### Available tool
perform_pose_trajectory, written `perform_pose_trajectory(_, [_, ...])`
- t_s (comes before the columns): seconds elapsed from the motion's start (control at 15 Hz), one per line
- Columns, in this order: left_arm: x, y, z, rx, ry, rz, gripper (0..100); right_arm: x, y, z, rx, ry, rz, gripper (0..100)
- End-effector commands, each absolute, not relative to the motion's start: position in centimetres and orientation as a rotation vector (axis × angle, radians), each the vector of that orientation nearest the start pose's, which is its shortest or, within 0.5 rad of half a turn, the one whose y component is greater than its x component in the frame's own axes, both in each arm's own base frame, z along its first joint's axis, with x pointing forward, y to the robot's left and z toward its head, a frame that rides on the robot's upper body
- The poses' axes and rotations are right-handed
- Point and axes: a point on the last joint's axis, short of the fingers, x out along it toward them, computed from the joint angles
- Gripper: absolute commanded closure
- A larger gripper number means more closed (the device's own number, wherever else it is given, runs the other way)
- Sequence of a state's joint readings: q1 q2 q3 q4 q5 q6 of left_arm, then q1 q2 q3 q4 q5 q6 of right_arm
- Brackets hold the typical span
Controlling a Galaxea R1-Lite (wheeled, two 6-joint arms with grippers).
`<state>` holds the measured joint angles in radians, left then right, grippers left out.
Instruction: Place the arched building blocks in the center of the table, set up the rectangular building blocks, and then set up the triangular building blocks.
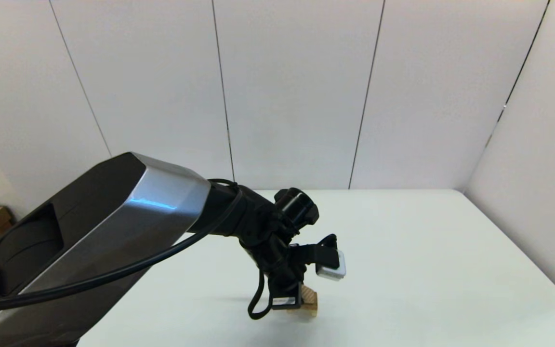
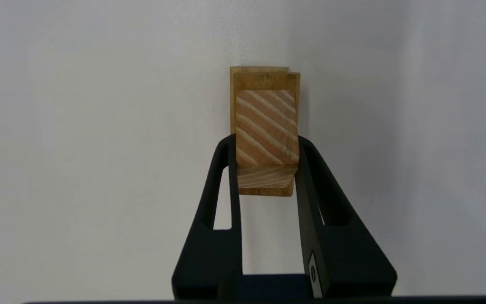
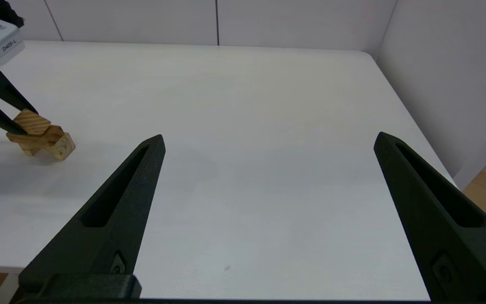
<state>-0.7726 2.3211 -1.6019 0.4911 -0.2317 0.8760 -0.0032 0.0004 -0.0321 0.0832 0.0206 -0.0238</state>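
Two left gripper [image 2: 267, 145] fingers clamp triangular building blocks [image 2: 267, 126] atop stack; right gripper [image 3: 268, 141] spread, apart.

triangular building blocks [image 2: 267, 126] on arched building blocks [image 2: 264, 192] | table [image 1: 427, 270] centre

Striped-grain wooden block [image 2: 267, 126], smooth white table [image 3: 247, 126], matt black gripper [image 2: 267, 145].

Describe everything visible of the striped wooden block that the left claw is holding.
The small light wooden block with diagonal grain stripes looks squarish on its striped face, with a paler face adjoining it. The left claw pinches its two sides between black fingers. It sits over a darker tan wooden block lying on another, arched block; whether the two blocks touch cannot be told.
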Motion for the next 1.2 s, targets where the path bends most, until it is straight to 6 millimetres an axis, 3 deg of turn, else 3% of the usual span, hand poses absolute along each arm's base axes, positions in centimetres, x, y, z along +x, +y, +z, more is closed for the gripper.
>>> perform_pose_trajectory(0.07, [30.0, -30.0, 6.5, 1.035, 0.762, -1.378, 100, -2.6, 0.1, 7.6, -0.024, 0.05, 0.019, 0])
perform_pose_trajectory(0.2, [30.0, -30.0, 6.5, 1.036, 0.759, -1.376, 100, -2.6, 0.1, 7.6, -0.024, 0.05, 0.019, 0])
perform_pose_trajectory(0.27, [30.0, -30.0, 6.6, 1.036, 0.757, -1.376, 0, -2.6, 0.1, 7.6, -0.024, 0.049, 0.019, 0])
perform_pose_trajectory(0.6, [30.0, -29.9, 6.8, 1.038, 0.758, -1.375, 0, -2.6, 0.1, 7.6, -0.024, 0.05, 0.019, 0])
perform_pose_trajectory(0.73, [30.2, -30.0, 7.8, 1.026, 0.729, -1.359, 0, -2.6, 0.1, 7.6, -0.024, 0.05, 0.019, 0])
perform_pose_trajectory(0.87, [30.6, -28.9, 11.2, 0.941, 0.692, -1.276, 0, -2.6, 0.1, 7.6, -0.024, 0.049, 0.019, 0])
perform_pose_trajectory(0.93, [30.9, -27.9, 13.8, 0.872, 0.667, -1.202, 0, -2.6, 0.1, 7.6, -0.024, 0.05, 0.019, 0])
perform_pose_trajectory(1.13, [31.3, -22.1, 22.3, 0.759, 0.553, -0.902, 0, -2.6, 0.1, 7.6, -0.024, 0.05, 0.019, 0])
perform_pose_trajectory(1.2, [30.3, -19.3, 25.5, 0.711, 0.511, -0.796, 0, -2.6, 0.1, 7.6, -0.024, 0.049, 0.019, 0])
